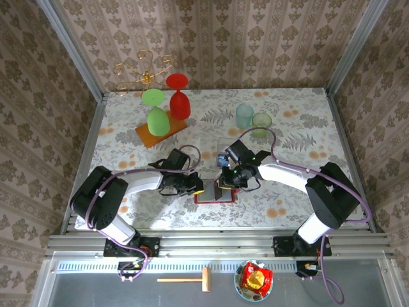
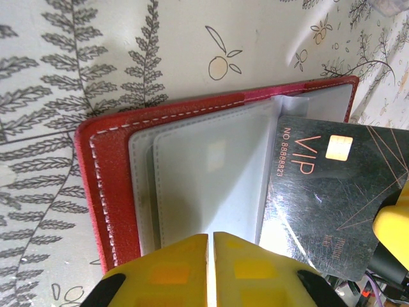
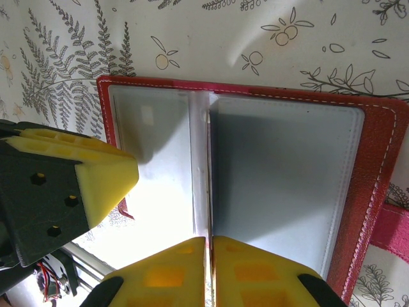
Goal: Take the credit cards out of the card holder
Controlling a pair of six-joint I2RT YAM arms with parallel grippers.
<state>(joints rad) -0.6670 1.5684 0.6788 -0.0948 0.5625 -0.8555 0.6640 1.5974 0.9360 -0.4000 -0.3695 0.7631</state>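
Observation:
The red card holder [image 1: 215,194] lies open on the flowered cloth near the front middle, its greyish clear pockets [image 2: 204,179] facing up. My left gripper [image 2: 211,235] is shut, its tips over a clear pocket leaf. A black credit card [image 2: 319,185] marked VIP sticks out of the holder at a tilt, and a yellow finger [image 2: 393,220] of the right gripper is against its far end. In the right wrist view that card shows edge-on [image 3: 209,192], with my right gripper [image 3: 209,240] shut on it above the holder [image 3: 370,179]. What looks like a small blue card [image 1: 222,158] lies behind the holder.
An orange board [image 1: 160,131] at the back left carries an upturned green goblet [image 1: 156,118] and a red one [image 1: 179,102], with a gold wire rack [image 1: 146,75] behind. Two clear tumblers [image 1: 245,116] [image 1: 261,120] stand at the back middle. The left gripper's finger [image 3: 96,173] sits close beside the right jaws.

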